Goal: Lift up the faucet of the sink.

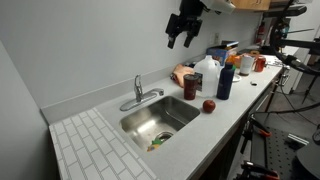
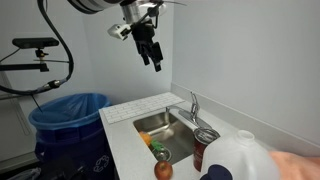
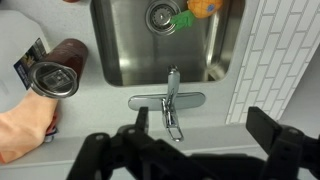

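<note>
My gripper (image 3: 200,150) hangs high, fingers spread wide and holding nothing, and the faucet (image 3: 172,100) sits well below me at the sink's (image 3: 130,50) back rim, its thin lever running crosswise to my finger line.

The wrist view crops the sink (image 3: 135,55) at the top.

The white counter (image 1: 228,122) carries a red apple (image 1: 209,105), blue bottle (image 1: 225,82) — and white jug (image 1: 207,70).
</note>
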